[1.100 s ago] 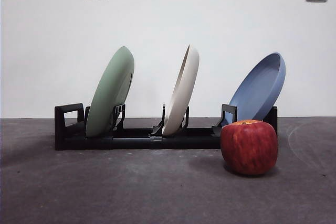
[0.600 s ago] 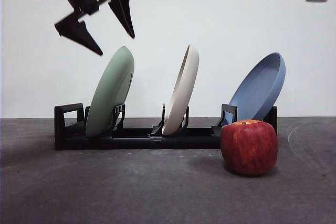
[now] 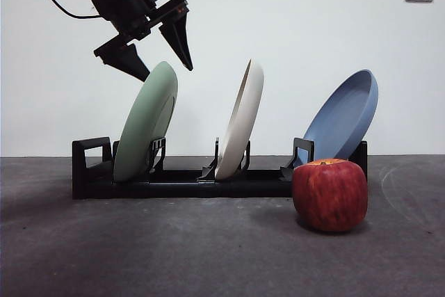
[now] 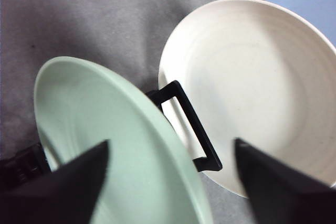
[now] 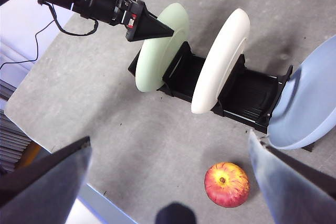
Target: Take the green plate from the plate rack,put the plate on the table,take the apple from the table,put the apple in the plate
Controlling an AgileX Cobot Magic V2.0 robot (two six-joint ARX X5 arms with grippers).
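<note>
The left gripper [image 3: 162, 69], jaws spread, hangs just above the rim of the green plate [image 3: 146, 124], which leans in the plate rack [image 3: 181, 184] at the 9 o'clock end of the front view. Lower it until the jaws straddle the rim, then pinch and lift clear of the neighbouring cream plate [image 3: 241, 120]. The right gripper [image 5: 168, 182] waits high, jaws spread; the apple [image 3: 329, 195] sits on the table [image 3: 174, 248] at 4 o'clock.

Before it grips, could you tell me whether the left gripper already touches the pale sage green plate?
Cannot tell. Front view: left gripper open, straddling the pale sage green plate rim; no clear gap or contact.
</note>
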